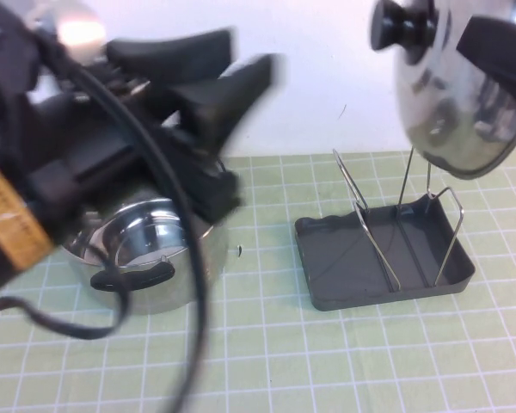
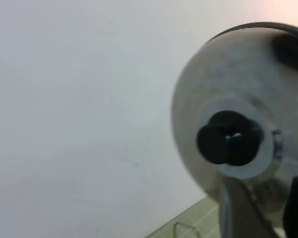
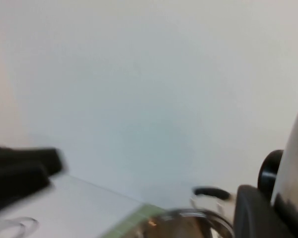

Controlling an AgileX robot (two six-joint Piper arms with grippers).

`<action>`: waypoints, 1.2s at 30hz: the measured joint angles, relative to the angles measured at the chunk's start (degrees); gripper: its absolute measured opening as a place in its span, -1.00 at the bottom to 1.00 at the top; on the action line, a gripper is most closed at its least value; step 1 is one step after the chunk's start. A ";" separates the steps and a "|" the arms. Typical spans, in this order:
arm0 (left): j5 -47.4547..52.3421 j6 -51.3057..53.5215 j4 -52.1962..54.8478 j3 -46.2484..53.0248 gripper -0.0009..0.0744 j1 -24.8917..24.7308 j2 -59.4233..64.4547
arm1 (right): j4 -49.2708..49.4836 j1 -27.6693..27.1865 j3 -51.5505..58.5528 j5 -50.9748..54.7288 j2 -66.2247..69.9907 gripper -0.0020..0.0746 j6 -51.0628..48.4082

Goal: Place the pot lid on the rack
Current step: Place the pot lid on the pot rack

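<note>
left wrist view: pot lid (image 2: pixel 238 99) knob face-on

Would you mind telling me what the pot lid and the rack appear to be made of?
The pot lid, held up by the right tool, looks like polished stainless steel: it mirrors its surroundings; its knob seems black plastic. The rack looks like a matte dark grey plastic tray with thin bare-metal wire loops.
</note>
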 joint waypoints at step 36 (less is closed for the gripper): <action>11.88 -18.67 -0.92 19.41 -0.98 0.11 -14.25 | -13.30 0.00 -1.99 2.36 28.39 -0.56 -9.08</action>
